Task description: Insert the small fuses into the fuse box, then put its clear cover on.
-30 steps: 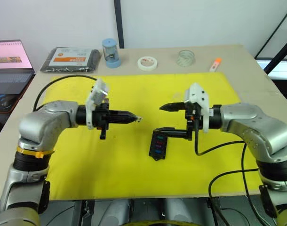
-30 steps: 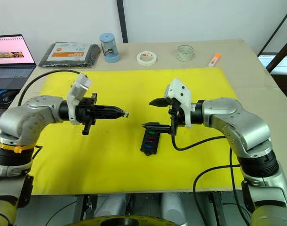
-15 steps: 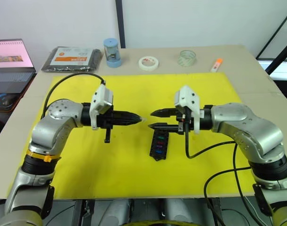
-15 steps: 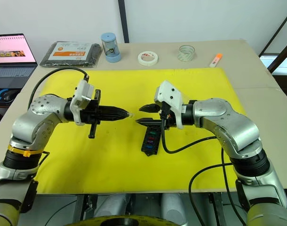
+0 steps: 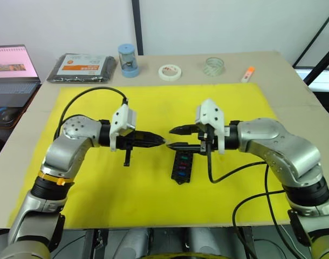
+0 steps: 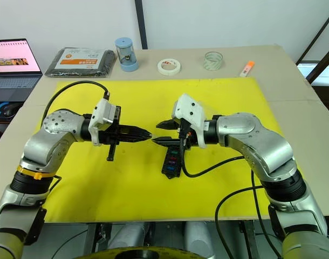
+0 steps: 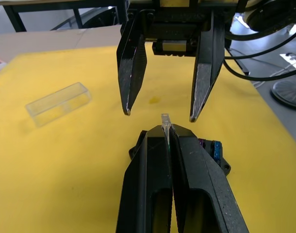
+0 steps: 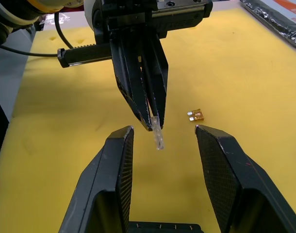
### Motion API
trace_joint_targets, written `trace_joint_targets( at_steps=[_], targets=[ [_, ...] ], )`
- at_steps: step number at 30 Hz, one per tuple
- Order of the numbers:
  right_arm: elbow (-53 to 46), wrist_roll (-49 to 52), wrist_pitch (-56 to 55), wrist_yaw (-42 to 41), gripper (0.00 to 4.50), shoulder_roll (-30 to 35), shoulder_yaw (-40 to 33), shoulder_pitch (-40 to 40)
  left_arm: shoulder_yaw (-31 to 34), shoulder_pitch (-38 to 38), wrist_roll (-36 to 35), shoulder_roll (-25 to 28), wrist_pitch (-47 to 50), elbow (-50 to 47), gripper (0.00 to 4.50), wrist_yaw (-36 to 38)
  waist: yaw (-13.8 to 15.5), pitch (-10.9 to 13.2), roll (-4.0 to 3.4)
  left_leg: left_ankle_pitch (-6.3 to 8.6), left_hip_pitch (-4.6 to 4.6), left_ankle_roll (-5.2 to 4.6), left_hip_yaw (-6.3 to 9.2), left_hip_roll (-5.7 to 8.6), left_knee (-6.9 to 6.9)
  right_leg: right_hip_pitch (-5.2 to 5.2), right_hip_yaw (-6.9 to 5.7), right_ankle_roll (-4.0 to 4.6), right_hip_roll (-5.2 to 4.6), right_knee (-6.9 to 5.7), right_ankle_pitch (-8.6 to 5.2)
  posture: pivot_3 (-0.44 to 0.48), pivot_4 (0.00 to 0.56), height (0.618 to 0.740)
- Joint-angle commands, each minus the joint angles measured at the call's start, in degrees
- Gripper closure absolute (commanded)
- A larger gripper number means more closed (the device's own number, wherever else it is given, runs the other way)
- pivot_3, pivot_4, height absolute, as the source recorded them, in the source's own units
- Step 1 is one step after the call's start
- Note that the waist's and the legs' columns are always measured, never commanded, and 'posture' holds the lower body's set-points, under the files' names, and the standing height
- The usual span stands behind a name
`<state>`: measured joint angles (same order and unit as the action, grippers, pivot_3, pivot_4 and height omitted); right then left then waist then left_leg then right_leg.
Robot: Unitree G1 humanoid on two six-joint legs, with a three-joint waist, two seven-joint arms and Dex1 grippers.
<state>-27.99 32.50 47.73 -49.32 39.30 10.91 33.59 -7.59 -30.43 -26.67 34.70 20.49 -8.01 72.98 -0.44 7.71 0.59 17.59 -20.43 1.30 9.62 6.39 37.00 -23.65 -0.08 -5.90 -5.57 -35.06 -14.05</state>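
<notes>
The small fuse (image 8: 158, 136), a pale see-through blade, is pinched at the very tips of the left gripper (image 5: 162, 141), whose fingers are pressed together on its near end. It hangs in the air over the yellow mat (image 5: 127, 183), just at 11 o'clock of the fuse box (image 5: 182, 166). Its long axis runs 9 to 3 in the head views, and the free end points to 3 o'clock, into the gap of the right gripper (image 5: 170, 137), whose fingers stand apart above and below it without touching it.

I judge the fuse to be nearly weightless, stiff and slick, so it could easily twist or pop out of a hard pinch. The flat plastic faces of the body look like the best hold, leaving the blades free for a slot.

The fuse box lies flat with its long axis roughly 12 to 6 and coloured fuses already seated in it. The clear cover (image 7: 58, 103) lies on the mat, well apart. An orange-brown fuse (image 8: 196, 115) lies loose on the mat.
</notes>
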Motion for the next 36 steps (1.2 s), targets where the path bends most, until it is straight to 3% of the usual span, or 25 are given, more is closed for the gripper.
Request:
trace_joint_targets(
  at_steps=[1, 7, 9, 13, 24, 25, 30, 36],
  targets=[
    [-1.66, -0.69, -1.36, -0.23, 2.44, 0.01, -0.09, 0.89, 1.01, -0.66, -0.7, -0.2, -0.84, -1.24, 4.5, -0.36, 0.0, 0.0, 0.0, 0.0, 0.0, 0.0, 0.0, 0.0, 0.0, 0.0, 0.0, 0.0, 0.0, 0.0, 0.0, 0.0, 0.15, 0.74],
    [-1.17, -1.19, -1.58, -0.28, 2.6, -0.39, 0.3, 1.04, 1.02, -0.15, -1.28, -0.17, -0.24, -2.08, 4.5, -0.68, 0.0, 0.0, 0.0, 0.0, 0.0, 0.0, 0.0, 0.0, 0.0, 0.0, 0.0, 0.0, 0.0, 0.0, 0.0, 0.0, 0.15, 0.74],
    [-0.92, -1.25, -1.76, -0.18, 2.98, -0.65, 0.33, 0.98, 1.01, 0.05, -1.36, -0.11, -0.16, -2.32, 4.5, -0.68, -0.02, 0.0, 0.0, 0.0, 0.0, 0.0, 0.0, 0.0, 0.0, 0.0, -0.01, 0.0, 0.0, 0.0, 0.0, 0.0, 0.15, 0.74],
    [-0.55, -1.21, -2.02, -0.5, 4.41, -0.73, 0.33, 0.72, 0.96, 0.15, -1.33, 0.01, -0.16, -2.56, 4.5, -0.66, -0.01, 0.0, 0.0, 0.0, 0.0, 0.0, 0.0, 0.0, 0.0, 0.0, -0.01, 0.0, 0.0, -0.01, 0.0, 0.0, 0.15, 0.74],
    [-1.09, -0.09, -1.44, -1.44, 4.46, 0.05, -0.64, -0.43, 0.56, 2.43, -1.71, 1.4, 0.45, -4.04, 4.5, 0.6, -0.02, 0.0, 0.0, 0.0, 0.01, 0.0, 0.0, 0.0, 0.0, 0.0, -0.01, 0.0, 0.0, -0.01, 0.0, 0.0, 0.15, 0.74],
    [-1.24, -0.03, -1.38, -1.73, 4.5, 0.46, -0.75, -0.6, 0.45, 2.89, -1.55, 1.69, 0.26, -4.07, 3.99, 0.87, -0.04, 0.0, 0.0, 0.0, 0.01, 0.0, 0.0, 0.0, 0.0, 0.0, 0.0, 0.0, 0.0, -0.01, 0.0, 0.0, 0.15, 0.74],
    [-2.15, -0.04, 0.47, -3.61, 4.5, 5.47, -1.38, -0.62, -1.65, 7.05, 3.89, 3.13, -9.62, -0.6, 2.28, 4.37, 0.05, 0.01, -0.01, 0.0, 0.02, 0.0, 0.0, 0.0, -0.01, 0.01, -0.01, 0.0, -0.01, 0.0, 0.0, 0.0, 0.15, 0.74],
    [-3.95, -5.49, 3.98, -3.46, 4.5, 14.06, 2.39, 1.72, -3.0, 9.31, 6.73, -1.06, -14.85, 1.85, 0.11, 0.67, 1.02, 0.02, -0.02, 0.03, 0.0, -0.06, -0.03, 0.02, 0.01, 0.03, -0.02, 0.0, -0.02, 0.06, 0.0, 0.0, 0.15, 0.74]
  ],
)
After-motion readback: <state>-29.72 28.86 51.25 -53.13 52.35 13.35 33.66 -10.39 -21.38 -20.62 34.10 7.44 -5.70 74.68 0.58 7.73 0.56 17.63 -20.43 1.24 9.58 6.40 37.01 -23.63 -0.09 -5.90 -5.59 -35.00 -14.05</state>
